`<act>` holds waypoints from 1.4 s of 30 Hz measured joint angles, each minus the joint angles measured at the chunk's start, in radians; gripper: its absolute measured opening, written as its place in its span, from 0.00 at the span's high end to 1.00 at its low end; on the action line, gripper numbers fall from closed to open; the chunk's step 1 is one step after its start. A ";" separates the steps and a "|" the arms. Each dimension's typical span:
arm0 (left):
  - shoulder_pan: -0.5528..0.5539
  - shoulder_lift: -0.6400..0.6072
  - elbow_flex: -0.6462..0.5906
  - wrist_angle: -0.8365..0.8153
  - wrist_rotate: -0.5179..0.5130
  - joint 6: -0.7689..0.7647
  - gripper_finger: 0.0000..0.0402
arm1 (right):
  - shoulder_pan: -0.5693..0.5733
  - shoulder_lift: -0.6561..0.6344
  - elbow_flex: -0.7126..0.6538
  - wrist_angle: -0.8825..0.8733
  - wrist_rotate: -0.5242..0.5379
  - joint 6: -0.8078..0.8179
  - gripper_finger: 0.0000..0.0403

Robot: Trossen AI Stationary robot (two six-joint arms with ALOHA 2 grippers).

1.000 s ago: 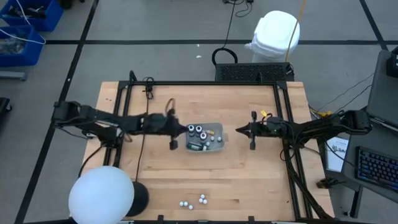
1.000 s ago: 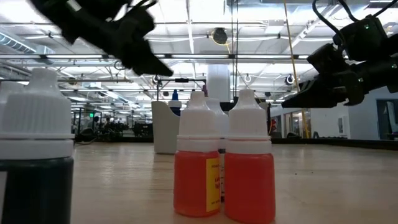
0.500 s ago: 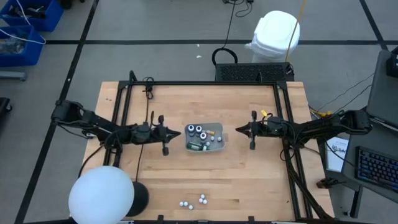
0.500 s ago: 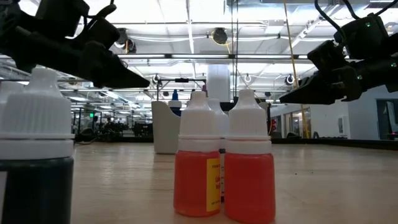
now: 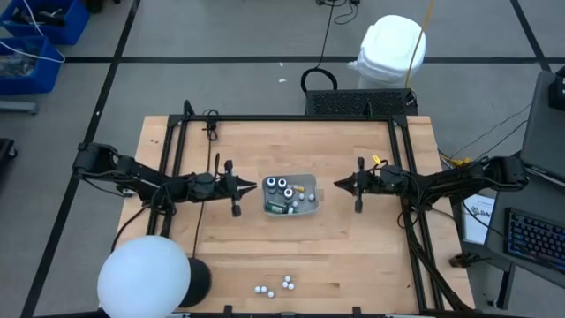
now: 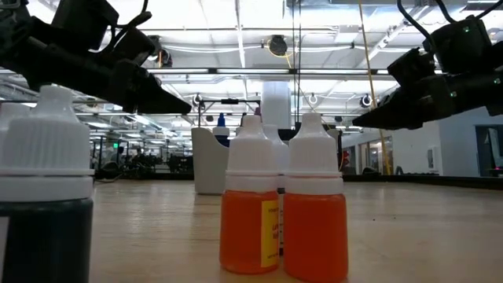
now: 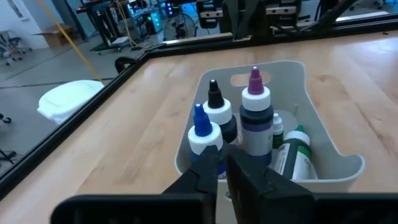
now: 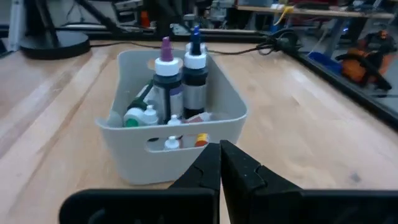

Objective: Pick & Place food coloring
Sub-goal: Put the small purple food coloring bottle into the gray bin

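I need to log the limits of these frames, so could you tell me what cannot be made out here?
- Tray contents: small bottles at the bottom, hidden by taller ones, wrist views.
- Loose bottles: colours too small, high view.
- Dark bottle: cut off by the edge, low view.

**Left arm pulls back from the tray**

A second ago the left gripper (image 5: pixel 251 186) sat at the tray's (image 5: pixel 312 207) nine o'clock edge, beside the bottles. It has since drawn away toward nine o'clock and now hangs clear of the tray, fingers pointing at it with a narrow gap between them. In the low view it has dropped from the top corner to a lower, level pose.
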 joint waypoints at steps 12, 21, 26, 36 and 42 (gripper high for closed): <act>0.000 0.000 0.001 0.002 0.000 -0.036 0.87 | 0.392 0.061 0.433 -0.532 0.173 0.044 1.00; 0.000 0.000 0.001 0.003 0.002 -0.065 0.87 | 0.618 0.332 0.716 -0.588 0.246 0.100 1.00; -0.002 0.000 0.001 0.002 0.004 -0.085 0.87 | 0.673 0.484 0.838 -0.585 0.245 0.094 1.00; -0.002 0.000 0.001 0.000 0.003 -0.079 0.87 | 0.722 0.737 0.895 -0.398 0.252 0.026 1.00; -0.002 0.000 0.001 -0.001 0.006 -0.081 0.87 | 0.768 0.822 0.968 -0.455 0.505 0.009 1.00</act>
